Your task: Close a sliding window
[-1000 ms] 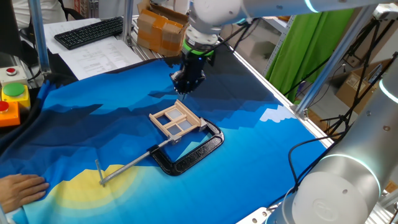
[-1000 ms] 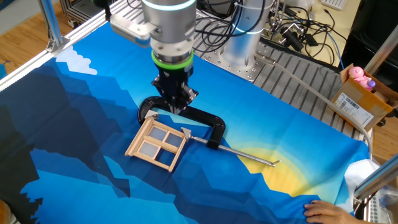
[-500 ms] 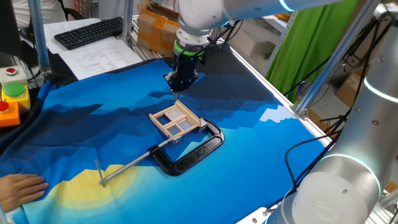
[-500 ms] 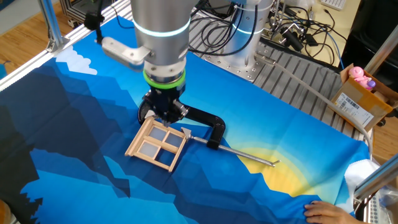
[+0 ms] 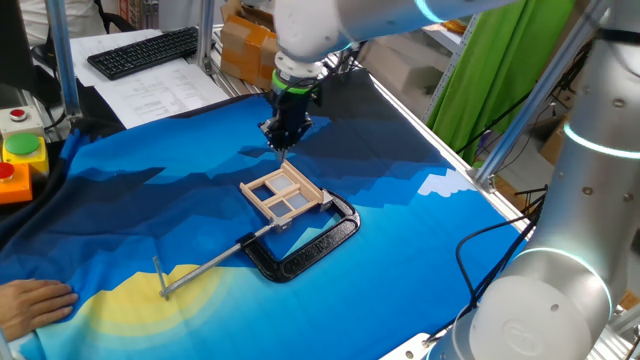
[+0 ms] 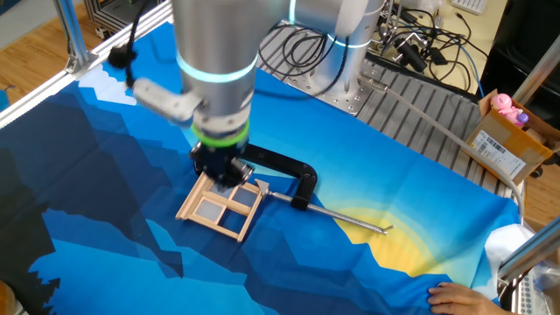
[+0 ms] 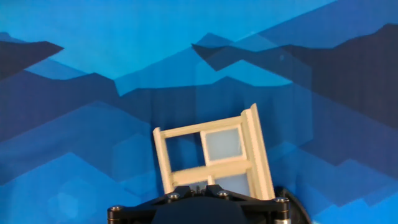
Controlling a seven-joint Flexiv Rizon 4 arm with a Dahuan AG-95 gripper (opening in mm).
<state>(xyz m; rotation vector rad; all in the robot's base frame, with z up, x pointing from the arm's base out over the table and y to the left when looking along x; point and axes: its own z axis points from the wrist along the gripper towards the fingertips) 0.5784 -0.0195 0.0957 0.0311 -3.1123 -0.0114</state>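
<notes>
The sliding window (image 5: 284, 193) is a small pale wooden frame with crossbars, lying flat on the blue cloth; it also shows in the other fixed view (image 6: 219, 203) and the hand view (image 7: 211, 155). One edge of it sits in the mouth of a black C-clamp (image 5: 310, 245). My gripper (image 5: 281, 148) hangs point-down well above the cloth, close to the window's far edge. In the other fixed view the gripper (image 6: 223, 178) is over the window's edge nearest the clamp. Its fingertips (image 7: 199, 186) are pressed together and hold nothing. They do not touch the frame.
The C-clamp's long silver screw rod (image 5: 200, 265) points toward the front left; the clamp also shows in the other fixed view (image 6: 280, 164). A person's hand (image 5: 30, 300) rests on the cloth's corner. A button box (image 5: 20, 150) and a keyboard (image 5: 140, 50) are at the left.
The gripper has moved left and slightly away in the first fixed view, still near the window's far edge. The window and clamp have not moved.
</notes>
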